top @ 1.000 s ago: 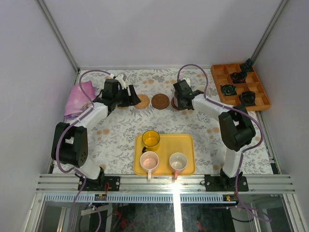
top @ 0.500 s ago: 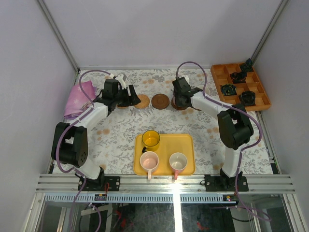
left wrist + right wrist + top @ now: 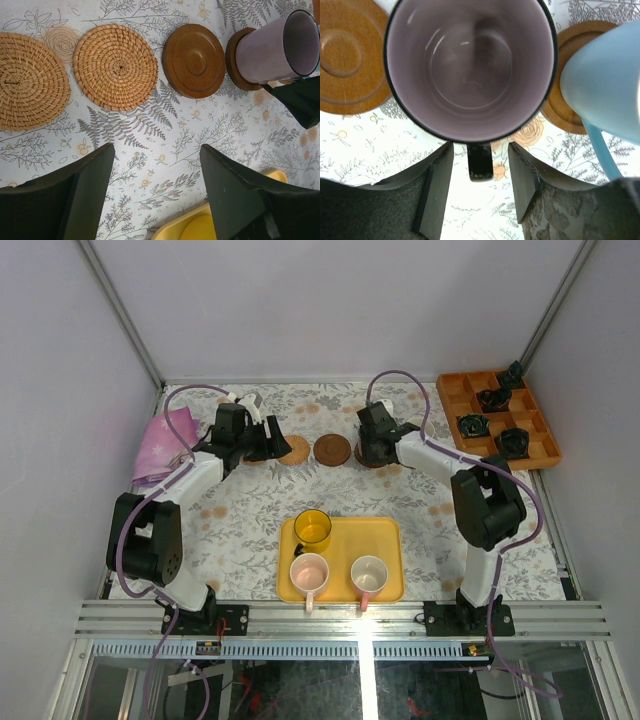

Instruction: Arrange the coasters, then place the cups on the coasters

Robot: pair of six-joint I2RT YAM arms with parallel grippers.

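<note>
The purple-grey cup (image 3: 470, 65) stands on a dark brown coaster (image 3: 237, 65). Its dark handle (image 3: 480, 161) lies between the fingers of my right gripper (image 3: 480, 150), which is open, with a gap on each side. A light blue cup (image 3: 605, 85) sits on another dark coaster (image 3: 567, 105) just to the right. A third dark coaster (image 3: 194, 60) and two tan woven coasters (image 3: 115, 67) (image 3: 30, 80) lie bare in a row. My left gripper (image 3: 157, 160) hovers open and empty near them. A yellow cup (image 3: 313, 528) and two pink cups (image 3: 309, 572) (image 3: 369, 574) stand on the yellow tray (image 3: 385, 535).
An orange compartment tray (image 3: 545, 445) holding several dark objects sits at the back right. A pink cloth (image 3: 165, 445) lies at the back left, beside the left arm. The yellow tray is at the near edge between the arm bases.
My right gripper's jaws have spread apart, off the purple-grey cup's handle. The left arm and the cups on the tray have not moved.
</note>
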